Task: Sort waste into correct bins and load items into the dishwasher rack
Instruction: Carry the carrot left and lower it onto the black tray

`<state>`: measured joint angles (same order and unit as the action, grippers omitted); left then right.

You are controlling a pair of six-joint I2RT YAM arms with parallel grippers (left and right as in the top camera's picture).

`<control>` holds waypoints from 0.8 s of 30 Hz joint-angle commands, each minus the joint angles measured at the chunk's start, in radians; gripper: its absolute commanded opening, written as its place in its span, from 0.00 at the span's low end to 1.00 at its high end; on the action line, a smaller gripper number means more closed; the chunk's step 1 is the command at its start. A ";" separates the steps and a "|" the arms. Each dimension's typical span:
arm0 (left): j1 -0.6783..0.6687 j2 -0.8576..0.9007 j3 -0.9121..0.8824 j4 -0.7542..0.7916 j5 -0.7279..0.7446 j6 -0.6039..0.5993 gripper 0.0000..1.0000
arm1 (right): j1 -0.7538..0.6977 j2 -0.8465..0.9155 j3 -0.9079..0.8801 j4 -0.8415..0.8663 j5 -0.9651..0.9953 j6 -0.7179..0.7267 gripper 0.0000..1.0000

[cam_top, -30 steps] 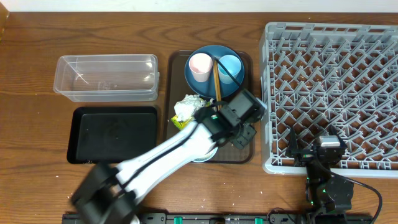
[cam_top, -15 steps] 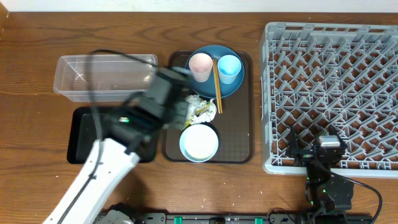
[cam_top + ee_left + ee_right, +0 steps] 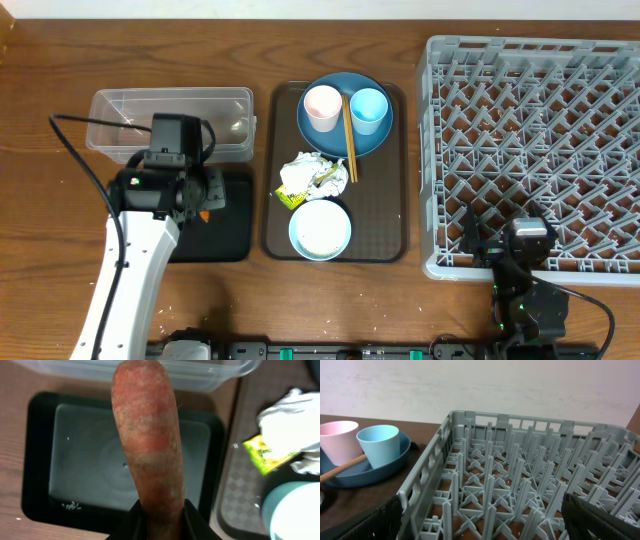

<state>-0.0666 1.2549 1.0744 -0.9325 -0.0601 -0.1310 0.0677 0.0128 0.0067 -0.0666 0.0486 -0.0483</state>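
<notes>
Dishwasher rack (image 3: 535, 150) far right. Right gripper (image 3: 485, 522) is at its near edge, jaws spread wide. Brown serving tray (image 3: 380, 215) mid-table. Clear tub (image 3: 220, 110) on the left, with black tray (image 3: 232, 225) in front of it. On the serving tray: dark-blue plate (image 3: 325, 140), bowl (image 3: 320, 229), crumpled wrapper (image 3: 312, 178). Pink cup (image 3: 322, 106), light-blue cup (image 3: 369, 108) and chopsticks (image 3: 349, 140) on the plate. Left gripper (image 3: 161, 512) pinches the carrot piece (image 3: 147, 445) over the black tray (rice grains (image 3: 70, 505) on its floor).

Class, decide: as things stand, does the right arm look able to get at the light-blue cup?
Probably yes. The right tool is open and empty, and the light-blue cup stands uncovered; only a corner of the rack lies between.
</notes>
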 commanded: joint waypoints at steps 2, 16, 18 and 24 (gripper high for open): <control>0.009 0.006 -0.095 0.063 0.008 0.002 0.06 | 0.018 -0.002 -0.002 -0.004 0.003 -0.002 0.99; 0.009 0.008 -0.341 0.283 0.007 0.025 0.08 | 0.018 -0.002 -0.002 -0.004 0.003 -0.002 0.99; 0.009 0.008 -0.356 0.303 0.007 0.025 0.10 | 0.018 -0.002 -0.002 -0.004 0.003 -0.002 0.99; 0.009 0.008 -0.375 0.322 0.008 0.024 0.10 | 0.018 -0.002 -0.002 -0.004 0.003 -0.002 0.99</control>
<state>-0.0616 1.2572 0.7067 -0.6163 -0.0517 -0.1230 0.0677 0.0128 0.0067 -0.0666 0.0486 -0.0483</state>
